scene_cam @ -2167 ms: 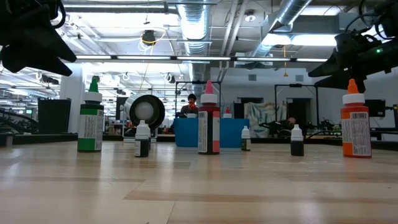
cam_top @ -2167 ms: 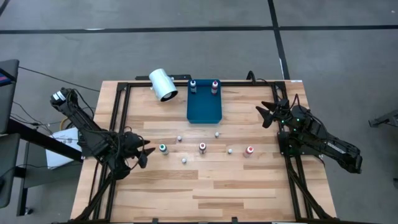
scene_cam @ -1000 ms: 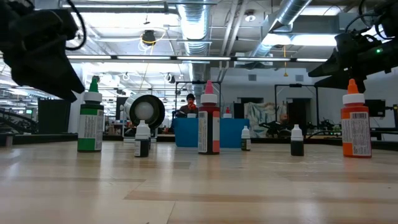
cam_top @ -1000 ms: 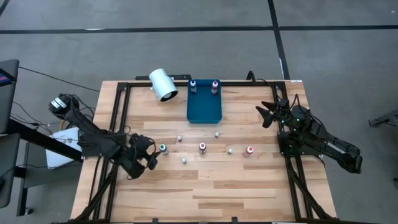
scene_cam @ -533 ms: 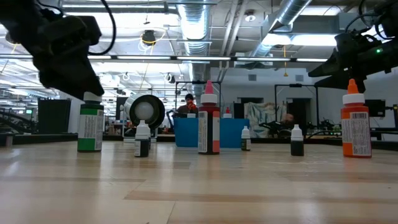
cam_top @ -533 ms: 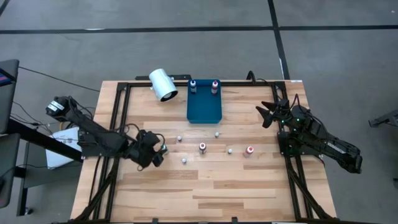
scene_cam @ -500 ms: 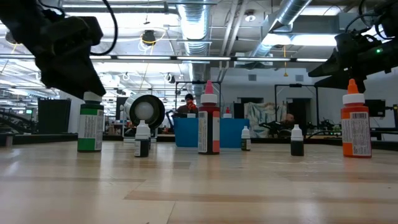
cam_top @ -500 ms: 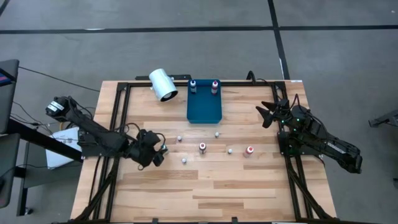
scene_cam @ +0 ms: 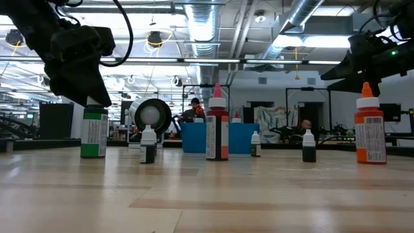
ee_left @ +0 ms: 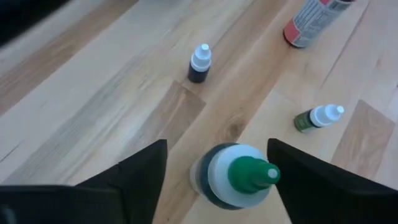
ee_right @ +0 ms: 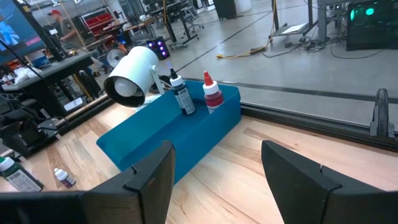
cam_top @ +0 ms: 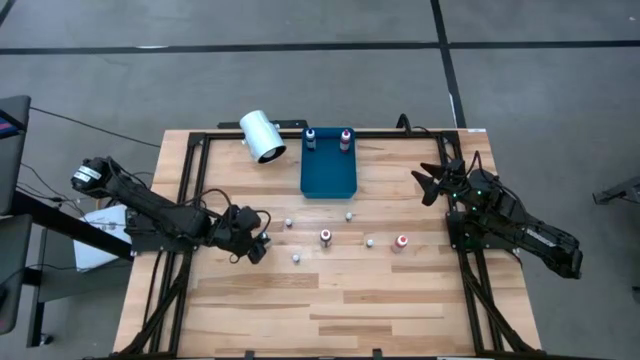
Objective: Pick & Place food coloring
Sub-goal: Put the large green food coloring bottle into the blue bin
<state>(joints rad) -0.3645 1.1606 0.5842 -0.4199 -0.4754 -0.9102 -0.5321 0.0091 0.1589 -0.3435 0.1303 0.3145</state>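
The left gripper (cam_top: 255,243) is hanging over the green-capped bottle (ee_left: 233,176), fingers (ee_left: 134,174) spread wide on either side of it and not touching it. In the low view the bottle (scene_cam: 94,132) is standing upright with the gripper (scene_cam: 81,97) covering its cap. At about three o'clock from it, the small white-capped bottles (cam_top: 296,257) and the pink-capped bottle (cam_top: 325,237) are standing in a loose row; the red-capped bottle (cam_top: 401,241) is ending the row. At twelve o'clock from that row, the blue tray (cam_top: 329,172) is holding two bottles (ee_right: 199,93) at its far end. The right gripper (cam_top: 428,185) is waiting partly open and empty near the table's right edge (cam_top: 480,140).
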